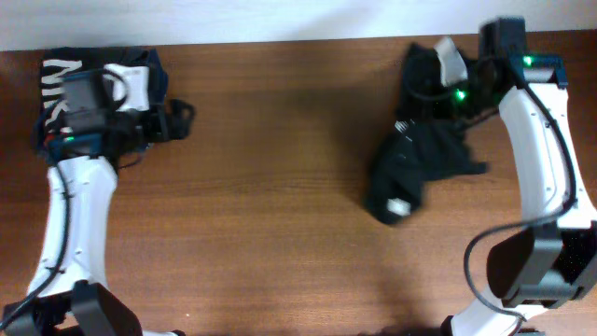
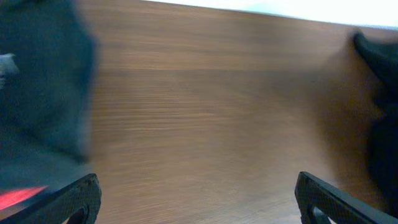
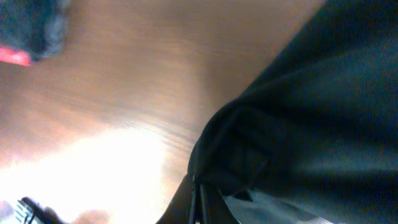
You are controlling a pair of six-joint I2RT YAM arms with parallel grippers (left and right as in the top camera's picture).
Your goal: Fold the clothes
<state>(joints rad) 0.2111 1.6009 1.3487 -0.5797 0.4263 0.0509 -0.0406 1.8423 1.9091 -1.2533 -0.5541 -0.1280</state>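
Observation:
The clothes point(image 1: 420, 163), a crumpled black garment with a small white tag point(image 1: 398, 206), hang from my right gripper over the right of the wooden table point(image 1: 280, 187). My right gripper point(image 1: 424, 82) sits at the garment's far end. In the right wrist view the right gripper point(image 3: 199, 202) is shut, with a bunched fold of the black clothes point(image 3: 311, 112) pinched at its tips. My left gripper point(image 1: 177, 117) is at the far left, well away from the clothes. In the left wrist view its fingers point(image 2: 78, 196) stand wide apart over bare wood, and the clothes point(image 2: 380, 56) show only at the right edge.
A folded black shirt with white letters point(image 1: 61, 79) lies under the left arm at the back left corner. Dark fabric point(image 2: 37, 93) and a red patch point(image 2: 18, 198) fill the left wrist view's left side. A red bit point(image 3: 12, 56) shows top left in the right wrist view.

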